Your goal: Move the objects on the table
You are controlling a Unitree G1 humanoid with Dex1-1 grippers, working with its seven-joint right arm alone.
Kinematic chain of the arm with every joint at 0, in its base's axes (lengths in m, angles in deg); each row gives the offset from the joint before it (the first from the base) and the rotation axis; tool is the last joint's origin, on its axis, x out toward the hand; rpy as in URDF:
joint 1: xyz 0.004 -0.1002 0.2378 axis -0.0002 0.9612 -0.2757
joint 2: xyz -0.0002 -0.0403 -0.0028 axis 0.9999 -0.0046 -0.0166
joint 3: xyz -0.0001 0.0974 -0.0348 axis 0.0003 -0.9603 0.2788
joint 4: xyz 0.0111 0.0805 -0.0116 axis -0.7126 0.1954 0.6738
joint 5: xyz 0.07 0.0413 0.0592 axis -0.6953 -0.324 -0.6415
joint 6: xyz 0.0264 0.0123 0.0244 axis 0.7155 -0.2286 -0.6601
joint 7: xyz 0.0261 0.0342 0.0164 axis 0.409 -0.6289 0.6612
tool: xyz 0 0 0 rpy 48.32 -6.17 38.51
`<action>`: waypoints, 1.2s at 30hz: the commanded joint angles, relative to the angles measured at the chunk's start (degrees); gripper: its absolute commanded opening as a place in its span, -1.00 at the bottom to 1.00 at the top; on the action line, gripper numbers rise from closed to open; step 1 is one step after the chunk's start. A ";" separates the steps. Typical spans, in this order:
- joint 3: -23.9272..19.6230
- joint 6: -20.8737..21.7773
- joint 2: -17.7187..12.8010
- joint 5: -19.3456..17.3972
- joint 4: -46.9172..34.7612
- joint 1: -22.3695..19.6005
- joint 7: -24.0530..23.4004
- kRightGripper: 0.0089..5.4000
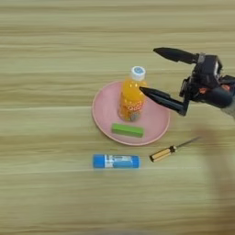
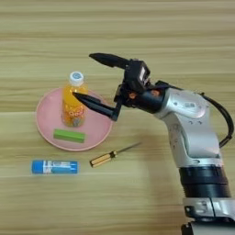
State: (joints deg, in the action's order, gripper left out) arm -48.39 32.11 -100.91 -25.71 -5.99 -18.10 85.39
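Objects first, from the left eye: the orange-drink bottle stands upright on the pink plate, the green bar lies flat in front of it on the same plate. Off the plate, on the table, the blue tube lies just below the rim and the screwdriver sits to its right. The right gripper hangs spread wide beside the bottle, holding nothing, its lower finger tip looking level with the bottle's shoulder.

Over to the right eye: same layout, and the silver forearm reaches in from the bottom right. The bottle looks full, so likely heavy-ish, smooth and prone to tip; I'd grip it mid-body, below the cap. The bar seems light and stiff but low, awkward to pinch. The tube may roll.
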 commanded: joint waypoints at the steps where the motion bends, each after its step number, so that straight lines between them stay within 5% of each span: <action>1: 2.62 1.72 2.34 4.22 2.72 -4.89 -4.26 0.99; 17: 6.08 2.31 5.61 13.87 13.08 -8.18 -11.33 0.99; 36: 4.86 0.77 6.23 13.88 15.30 -9.66 -11.99 0.34</action>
State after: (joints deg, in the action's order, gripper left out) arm -41.88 32.36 -93.70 -11.08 11.10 -22.88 75.46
